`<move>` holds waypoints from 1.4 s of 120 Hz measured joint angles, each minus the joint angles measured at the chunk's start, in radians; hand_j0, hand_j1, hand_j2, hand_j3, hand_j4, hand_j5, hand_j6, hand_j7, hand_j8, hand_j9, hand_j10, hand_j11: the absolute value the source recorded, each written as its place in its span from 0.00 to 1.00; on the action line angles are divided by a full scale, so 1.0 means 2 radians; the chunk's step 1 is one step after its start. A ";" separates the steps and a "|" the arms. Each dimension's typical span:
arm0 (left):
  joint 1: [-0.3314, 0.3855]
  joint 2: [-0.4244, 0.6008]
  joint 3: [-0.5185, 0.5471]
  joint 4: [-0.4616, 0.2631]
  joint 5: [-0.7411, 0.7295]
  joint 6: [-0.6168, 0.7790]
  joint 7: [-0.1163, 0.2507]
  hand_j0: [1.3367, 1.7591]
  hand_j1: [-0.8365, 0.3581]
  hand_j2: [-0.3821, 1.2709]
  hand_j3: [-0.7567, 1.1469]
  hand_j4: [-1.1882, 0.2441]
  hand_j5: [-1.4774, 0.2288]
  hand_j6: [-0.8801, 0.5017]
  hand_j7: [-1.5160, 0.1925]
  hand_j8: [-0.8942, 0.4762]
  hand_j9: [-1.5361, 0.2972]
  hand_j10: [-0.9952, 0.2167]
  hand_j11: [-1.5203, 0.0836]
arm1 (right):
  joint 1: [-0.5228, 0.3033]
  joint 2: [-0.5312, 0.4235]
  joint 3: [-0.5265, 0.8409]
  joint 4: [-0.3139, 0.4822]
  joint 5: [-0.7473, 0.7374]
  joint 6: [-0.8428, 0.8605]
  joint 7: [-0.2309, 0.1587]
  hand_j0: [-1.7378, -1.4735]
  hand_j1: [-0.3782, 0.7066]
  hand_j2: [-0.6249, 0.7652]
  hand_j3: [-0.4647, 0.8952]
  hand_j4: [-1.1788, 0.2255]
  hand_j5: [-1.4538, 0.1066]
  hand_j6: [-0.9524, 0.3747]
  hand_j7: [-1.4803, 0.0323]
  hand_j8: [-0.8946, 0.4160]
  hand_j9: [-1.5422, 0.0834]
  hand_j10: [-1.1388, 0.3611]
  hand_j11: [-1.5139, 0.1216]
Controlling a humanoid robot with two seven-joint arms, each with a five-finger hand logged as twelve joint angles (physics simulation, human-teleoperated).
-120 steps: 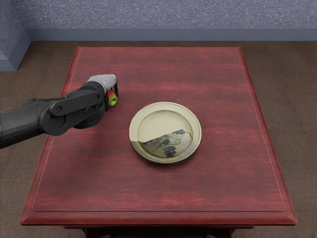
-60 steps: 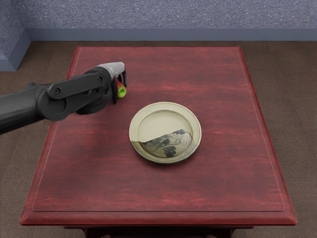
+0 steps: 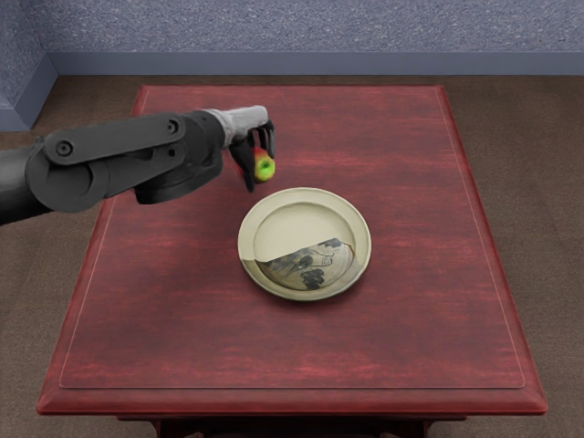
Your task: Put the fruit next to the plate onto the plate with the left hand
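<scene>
A small red and green fruit (image 3: 265, 166) is held in my left hand (image 3: 255, 157), whose dark fingers are curled around it. The hand hangs above the table, just beyond the far left rim of the plate (image 3: 358, 239). This plate is cream coloured with a dark painted pattern in its lower half, and it sits near the middle of the table with nothing on it. My left arm comes in from the picture's left edge. The right arm is out of view.
The red wooden table (image 3: 182, 301) has a raised border all round. A brown carpet and a blue-grey wall lie beyond its far edge.
My left hand has carried the fruit to the right, from the table's left side to a spot just behind the plate's left rim.
</scene>
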 joint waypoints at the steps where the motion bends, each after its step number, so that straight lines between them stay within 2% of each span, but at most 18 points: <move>1: -0.001 0.000 -0.001 -0.002 0.000 0.000 0.000 0.75 0.41 0.66 0.40 0.34 0.12 0.43 0.17 0.42 0.21 0.29 0.22 | 0.000 0.000 0.000 0.000 0.000 0.000 0.000 0.30 0.03 0.45 0.34 0.84 0.93 0.72 0.98 0.68 0.95 0.76 0.93; 22: -0.003 -0.004 -0.008 -0.044 -0.004 0.000 0.000 0.75 0.40 0.68 0.40 0.29 0.13 0.41 0.19 0.40 0.21 0.24 0.22 | 0.000 0.000 0.000 0.000 0.000 0.000 0.000 0.30 0.03 0.45 0.34 0.84 0.93 0.72 0.98 0.68 0.95 0.76 0.93; 42: 0.013 -0.023 -0.009 -0.062 -0.008 0.000 0.000 0.75 0.41 0.65 0.40 0.27 0.13 0.41 0.19 0.40 0.21 0.20 0.22 | 0.000 0.000 0.000 0.000 0.000 0.000 0.000 0.30 0.03 0.45 0.34 0.84 0.93 0.72 0.98 0.68 0.95 0.76 0.93; 46: 0.018 -0.027 -0.009 -0.063 -0.008 0.000 0.000 0.75 0.39 0.67 0.40 0.27 0.12 0.43 0.19 0.41 0.21 0.18 0.22 | 0.000 0.000 0.000 0.000 0.000 0.000 0.000 0.30 0.03 0.45 0.34 0.84 0.93 0.72 0.98 0.68 0.95 0.76 0.93; 47: 0.019 -0.027 -0.009 -0.063 -0.008 0.001 0.000 0.75 0.39 0.68 0.40 0.27 0.14 0.42 0.20 0.36 0.21 0.18 0.22 | 0.000 0.000 0.000 0.000 0.000 0.000 0.000 0.30 0.03 0.45 0.34 0.84 0.93 0.72 0.98 0.68 0.95 0.76 0.93; 49: 0.020 -0.028 -0.009 -0.064 -0.008 0.001 0.000 0.75 0.38 0.70 0.40 0.27 0.14 0.40 0.20 0.39 0.21 0.18 0.23 | 0.000 0.000 0.000 0.000 0.000 0.000 0.000 0.30 0.03 0.45 0.34 0.84 0.93 0.72 0.98 0.68 0.95 0.76 0.93; 53: 0.022 -0.028 -0.009 -0.064 -0.007 0.002 0.000 0.75 0.40 0.67 0.40 0.30 0.19 0.39 0.24 0.39 0.25 0.21 0.27 | 0.000 0.000 0.000 0.000 0.000 0.000 0.000 0.30 0.03 0.45 0.34 0.84 0.93 0.72 0.98 0.68 0.95 0.76 0.93; 64: 0.023 -0.028 -0.008 -0.063 -0.004 0.004 0.000 0.76 0.58 0.51 0.40 0.47 0.41 0.46 0.45 0.47 0.44 0.41 0.50 | 0.000 0.000 0.000 0.000 0.000 0.000 0.000 0.30 0.03 0.45 0.34 0.84 0.93 0.72 0.98 0.68 0.95 0.76 0.93; 73: 0.024 -0.025 -0.011 -0.063 -0.004 0.006 0.000 0.76 0.70 0.43 0.40 0.58 0.55 0.51 0.58 0.52 0.56 0.53 0.63 | 0.000 0.000 0.000 0.000 0.000 0.000 0.000 0.30 0.03 0.45 0.34 0.84 0.93 0.72 0.98 0.68 0.95 0.76 0.93; 77: 0.041 -0.023 -0.019 -0.064 -0.005 0.006 0.000 0.76 0.74 0.40 0.40 0.61 0.59 0.53 0.63 0.54 0.60 0.57 0.67 | 0.000 0.000 0.000 0.000 0.000 0.000 0.000 0.30 0.03 0.45 0.34 0.84 0.93 0.72 0.98 0.68 0.95 0.76 0.93; 83: 0.079 -0.023 -0.043 -0.065 -0.006 0.007 0.000 0.76 0.79 0.36 0.40 0.66 0.65 0.55 0.68 0.56 0.65 0.62 0.73 | 0.000 0.000 0.000 0.000 0.000 0.000 0.000 0.30 0.03 0.45 0.34 0.84 0.93 0.72 0.98 0.68 0.95 0.76 0.93; 91: 0.105 -0.021 -0.089 -0.065 -0.007 0.008 0.000 0.76 0.84 0.33 0.40 0.70 0.71 0.57 0.73 0.58 0.70 0.67 0.79 | 0.000 0.000 0.000 0.000 0.000 0.000 0.000 0.30 0.03 0.45 0.34 0.84 0.93 0.72 0.98 0.68 0.95 0.76 0.93; 111: 0.111 0.015 -0.173 -0.067 -0.045 0.007 0.000 0.76 0.92 0.28 0.40 0.76 0.79 0.60 0.81 0.61 0.77 0.75 0.87 | 0.000 0.000 0.000 0.000 0.000 0.000 0.000 0.30 0.03 0.45 0.34 0.84 0.93 0.72 0.98 0.68 0.95 0.76 0.93; 127: 0.187 0.044 -0.239 -0.070 -0.083 -0.002 0.000 0.76 0.94 0.26 0.40 0.79 0.82 0.61 0.84 0.62 0.80 0.77 0.90 | 0.000 0.000 0.000 0.000 0.000 0.000 0.000 0.30 0.03 0.45 0.34 0.84 0.93 0.72 0.98 0.68 0.95 0.76 0.93; 144: 0.267 0.067 -0.364 -0.070 -0.153 -0.086 0.000 0.76 0.96 0.24 0.40 0.80 0.83 0.62 0.86 0.63 0.81 0.79 0.92 | 0.000 0.000 0.000 0.000 0.000 0.000 0.000 0.30 0.03 0.45 0.34 0.84 0.93 0.72 0.98 0.68 0.95 0.76 0.93; 153: 0.284 0.099 -0.420 -0.069 -0.195 -0.146 0.000 0.76 0.96 0.24 0.40 0.81 0.84 0.62 0.86 0.63 0.81 0.79 0.92 | 0.000 0.000 0.000 0.000 0.000 0.000 0.000 0.30 0.03 0.45 0.34 0.84 0.93 0.72 0.98 0.68 0.95 0.76 0.93; 163: 0.296 0.140 -0.451 -0.065 -0.244 -0.212 0.000 0.76 0.97 0.24 0.40 0.81 0.84 0.62 0.87 0.63 0.82 0.80 0.92 | 0.000 0.000 0.000 0.000 0.000 0.000 0.000 0.30 0.03 0.45 0.34 0.84 0.93 0.72 0.98 0.68 0.95 0.76 0.93; 168: 0.318 0.152 -0.466 -0.064 -0.262 -0.247 0.000 0.76 0.97 0.24 0.40 0.81 0.84 0.62 0.87 0.64 0.82 0.80 0.93 | 0.000 0.000 0.000 0.000 0.000 0.000 0.000 0.30 0.03 0.45 0.34 0.84 0.93 0.72 0.98 0.68 0.95 0.76 0.93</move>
